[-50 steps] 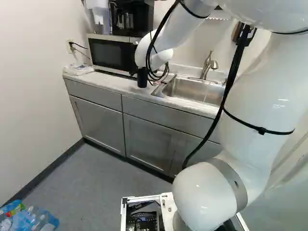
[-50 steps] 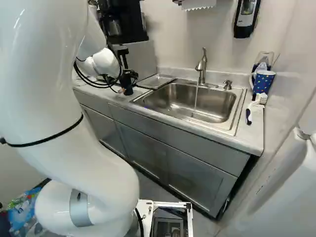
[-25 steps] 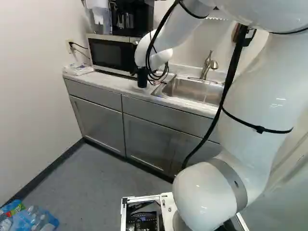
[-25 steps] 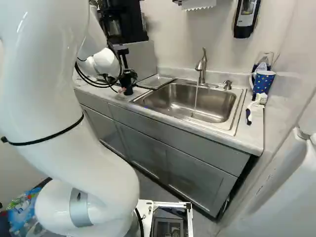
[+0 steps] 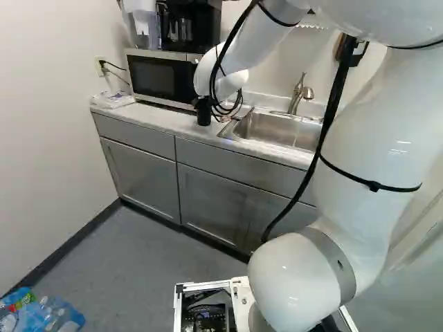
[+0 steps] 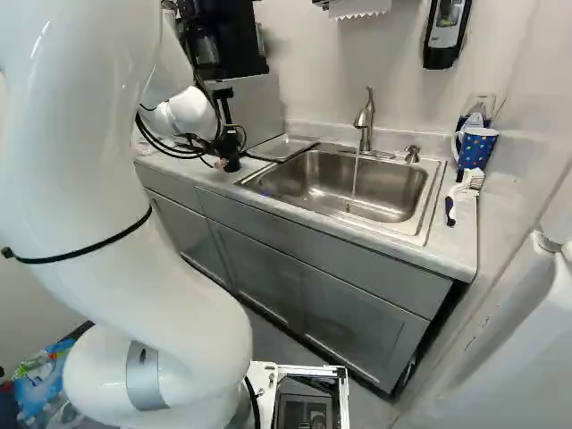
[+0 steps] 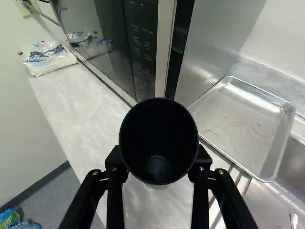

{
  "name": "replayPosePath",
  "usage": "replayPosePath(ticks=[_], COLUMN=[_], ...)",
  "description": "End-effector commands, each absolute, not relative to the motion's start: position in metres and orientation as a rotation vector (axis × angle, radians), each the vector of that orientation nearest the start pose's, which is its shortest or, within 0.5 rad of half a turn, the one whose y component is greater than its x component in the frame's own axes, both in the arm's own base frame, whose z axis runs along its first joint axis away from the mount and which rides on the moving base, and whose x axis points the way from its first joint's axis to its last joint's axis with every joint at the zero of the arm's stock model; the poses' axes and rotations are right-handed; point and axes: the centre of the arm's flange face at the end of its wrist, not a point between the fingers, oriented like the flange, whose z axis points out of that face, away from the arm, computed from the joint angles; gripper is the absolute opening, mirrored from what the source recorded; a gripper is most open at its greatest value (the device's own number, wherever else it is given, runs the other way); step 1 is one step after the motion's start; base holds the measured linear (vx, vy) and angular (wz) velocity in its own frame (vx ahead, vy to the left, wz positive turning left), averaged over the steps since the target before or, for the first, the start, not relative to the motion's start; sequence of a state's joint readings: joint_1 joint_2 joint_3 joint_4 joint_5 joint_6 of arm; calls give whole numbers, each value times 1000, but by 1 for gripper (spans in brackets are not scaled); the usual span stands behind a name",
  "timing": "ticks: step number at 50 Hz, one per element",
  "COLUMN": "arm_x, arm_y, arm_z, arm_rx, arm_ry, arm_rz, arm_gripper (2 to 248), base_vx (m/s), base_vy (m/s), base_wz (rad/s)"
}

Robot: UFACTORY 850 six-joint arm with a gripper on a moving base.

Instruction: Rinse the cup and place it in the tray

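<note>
We've got the hand [image 7: 158,160] clamped on the black cup [image 7: 158,121], one finger on each side. Cup's upright over the worktop [image 7: 71,102], near the microwave [image 7: 143,43], between it and the front edge. Can't tell if its base touches down. Metal tray [image 7: 243,124] is beside it, next to the sink [image 6: 304,183]; tap [image 6: 365,121] is running.

Handling guess: light, fairly stiff, not fragile, no handle visible. Smooth wall will likely get slippery once wet, and water adds weight. We should hold the sides, opposed and level, moderate squeeze, rim clear. Rinse looks like the next job: lift over the tray lip, go under the stream, tip to drain, then set it in the tray.
</note>
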State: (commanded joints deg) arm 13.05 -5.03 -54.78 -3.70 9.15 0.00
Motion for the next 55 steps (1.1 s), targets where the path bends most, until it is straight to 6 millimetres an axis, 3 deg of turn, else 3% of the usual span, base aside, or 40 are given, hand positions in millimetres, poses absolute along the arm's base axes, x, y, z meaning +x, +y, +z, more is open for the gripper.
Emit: replayPosePath(ticks=[22,55], arm_x=[518,520], arm_y=[114,68], arm_z=[559,596], arm_rx=[-2617,-2608], arm_ry=[-376,-261], arm_rz=[-1533,-1651], arm_gripper=[126,126], base_vx=[0,0], base_vy=[0,0], base_wz=[0,0])
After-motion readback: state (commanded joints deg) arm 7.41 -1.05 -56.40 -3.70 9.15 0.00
